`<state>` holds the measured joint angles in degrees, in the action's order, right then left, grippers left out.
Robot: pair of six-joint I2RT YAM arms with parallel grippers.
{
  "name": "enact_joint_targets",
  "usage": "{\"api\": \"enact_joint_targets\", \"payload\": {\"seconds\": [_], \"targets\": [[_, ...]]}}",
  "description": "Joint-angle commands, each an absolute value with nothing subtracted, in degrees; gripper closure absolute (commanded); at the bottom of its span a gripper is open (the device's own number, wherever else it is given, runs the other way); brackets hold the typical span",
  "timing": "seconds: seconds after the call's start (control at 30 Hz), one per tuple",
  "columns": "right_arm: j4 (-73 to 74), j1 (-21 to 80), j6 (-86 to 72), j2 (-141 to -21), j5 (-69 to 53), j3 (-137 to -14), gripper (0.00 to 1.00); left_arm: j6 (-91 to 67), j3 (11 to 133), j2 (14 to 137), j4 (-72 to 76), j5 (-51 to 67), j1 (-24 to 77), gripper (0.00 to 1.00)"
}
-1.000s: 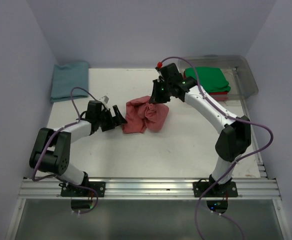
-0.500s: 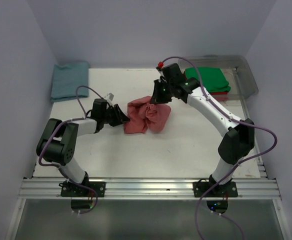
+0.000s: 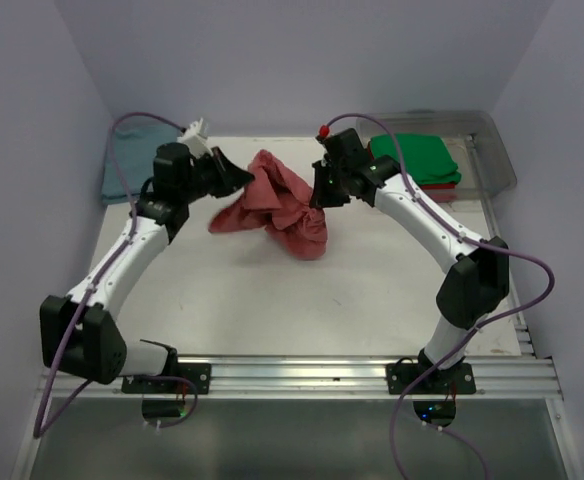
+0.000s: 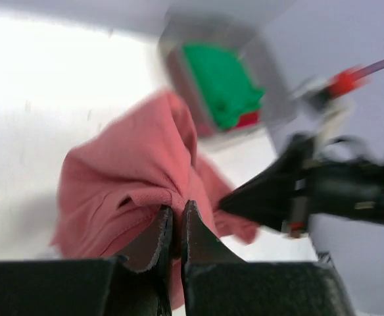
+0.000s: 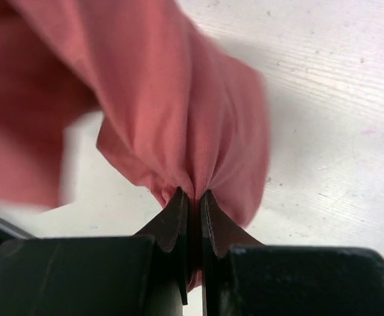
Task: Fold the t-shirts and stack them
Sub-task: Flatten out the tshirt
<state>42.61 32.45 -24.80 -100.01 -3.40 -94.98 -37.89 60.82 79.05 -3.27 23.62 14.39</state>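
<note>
Top view, upper centre: salmon shirt hangs bunched above the table, strung between both arms. The left hand is pinched tight on one fold, the right hand on the opposite fold.

Salmon-red t-shirt blocks the middle; table (near side) seems free.

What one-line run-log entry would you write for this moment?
left fingers: shut on salmon-red t-shirt | right fingers: shut on same t-shirt | t-shirt: bunched, unfolded, hanging between both arms | green t-shirt: in clear bin
</note>
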Motion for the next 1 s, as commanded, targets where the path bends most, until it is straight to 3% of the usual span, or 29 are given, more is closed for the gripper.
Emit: {"api": "enact_joint_targets", "payload": {"seconds": [0.0,0.17,0.37,0.43,0.47,0.5,0.53,0.63,0.77,0.97], "targets": [[42.63,31.56,-22.41,-99.84,1.14,-94.83,1.0,-34.81,75.97,70.68,-12.79,20.75,14.59,1.0],[42.54,30.32,-22.06,-105.1,0.27,-96.85,1.0,-34.72,85.85,68.82,-19.15,18.9,14.59,1.0],[42.62,30.32,-21.8,-108.63,-2.2,-99.14,0.99,-34.8,87.62,68.47,-22.67,17.58,14.5,1.0],[43.94,30.32,-21.71,-109.42,-1.85,-99.93,0.77,-34.89,88.06,68.55,-23.29,17.66,14.5,1.0],[44.29,30.32,-21.62,-109.6,-1.58,-100.02,0.63,-34.89,88.5,68.55,-23.29,17.75,14.5,1.0],[44.64,30.41,-21.36,-109.34,-1.15,-100.11,0.4,-34.98,88.85,68.64,-23.55,17.58,14.5,1.0],[45.17,30.5,-21.27,-108.47,-0.88,-100.02,0.28,-35.07,89.21,68.73,-23.64,17.49,14.5,1.0],[44.92,31.55,-20.74,-103.48,-1.4,-98.36,0.13,-35.24,90.52,69.17,-23.73,17.14,14.5,1.0],[42.02,34.71,-19.95,-93.54,-1.66,-93.53,0.01,-35.16,92.98,70.83,-24.61,17.14,14.5,1.0],[37.89,39.1,-22.06,-86.4,-6.42,-82.63,0.08,-36.3,94.65,72.59,-23.82,18.46,14.5,1.0]]}}
